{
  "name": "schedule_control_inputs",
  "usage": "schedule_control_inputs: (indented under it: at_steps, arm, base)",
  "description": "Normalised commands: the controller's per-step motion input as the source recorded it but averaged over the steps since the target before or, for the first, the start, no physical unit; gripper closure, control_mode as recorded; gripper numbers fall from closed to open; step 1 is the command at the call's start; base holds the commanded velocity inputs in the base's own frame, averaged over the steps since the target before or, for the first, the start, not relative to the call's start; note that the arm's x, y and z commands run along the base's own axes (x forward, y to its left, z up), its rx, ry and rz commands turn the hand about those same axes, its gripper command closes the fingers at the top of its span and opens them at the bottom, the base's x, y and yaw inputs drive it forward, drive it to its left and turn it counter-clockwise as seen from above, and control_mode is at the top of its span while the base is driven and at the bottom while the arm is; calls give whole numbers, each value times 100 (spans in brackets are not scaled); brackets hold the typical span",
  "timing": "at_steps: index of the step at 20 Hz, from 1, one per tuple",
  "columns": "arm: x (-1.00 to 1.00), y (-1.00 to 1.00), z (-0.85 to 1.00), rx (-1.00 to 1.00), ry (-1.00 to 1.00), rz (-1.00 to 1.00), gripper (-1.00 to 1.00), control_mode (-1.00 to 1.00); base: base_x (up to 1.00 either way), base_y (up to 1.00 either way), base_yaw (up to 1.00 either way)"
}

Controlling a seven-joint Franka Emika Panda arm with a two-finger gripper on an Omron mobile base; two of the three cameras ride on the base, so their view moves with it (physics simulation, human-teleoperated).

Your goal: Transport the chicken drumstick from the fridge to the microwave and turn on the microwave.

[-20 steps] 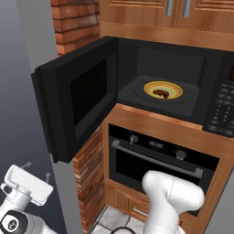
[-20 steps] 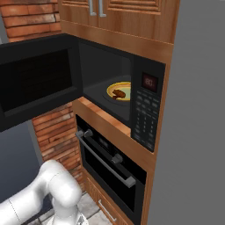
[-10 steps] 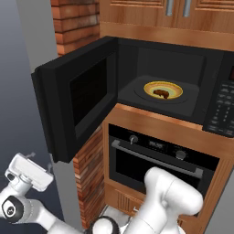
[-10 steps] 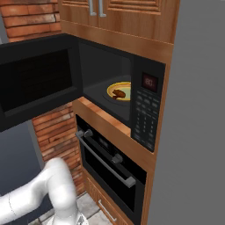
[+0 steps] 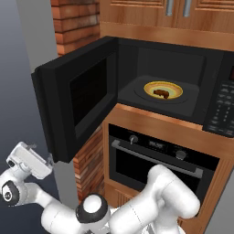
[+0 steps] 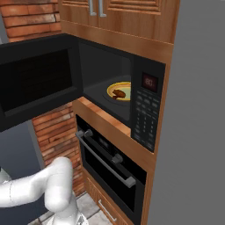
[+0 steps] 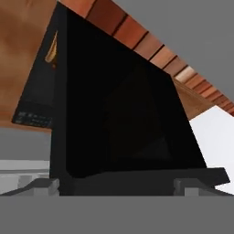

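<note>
The chicken drumstick lies on a yellow plate inside the microwave. The microwave's door stands swung wide to the left. My gripper is low at the far left, below and just outside the door's free edge. It is open with nothing between its fingers. In the hand view my gripper looks up at the door's dark face, its tips set wide apart. The fridge's grey side rises right of the cabinet.
A black oven with a bar handle sits under the microwave. A brick column stands left of it, behind the open door. Wooden cupboards hang above. The keypad is on the microwave's right side.
My hand has risen a little and drifted slightly right, closer under the open door's edge. The drumstick, plate and door have stayed put.
</note>
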Motion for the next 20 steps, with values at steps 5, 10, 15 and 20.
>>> schedule_control_inputs:
  at_steps: [5, 10, 15, 20]
  arm:
    - [0, -25, 41, 0, -32, -23, -100, -100]
    - [-3, -41, 35, 0, -28, -19, -100, -100]
    - [-66, -57, 37, 3, -31, -23, -100, -100]
    - [-92, -80, 38, 5, -38, -21, -100, -100]
  base:
    - [0, 0, 0]
    - [0, 0, 0]
    - [0, 0, 0]
    - [0, 0, 0]
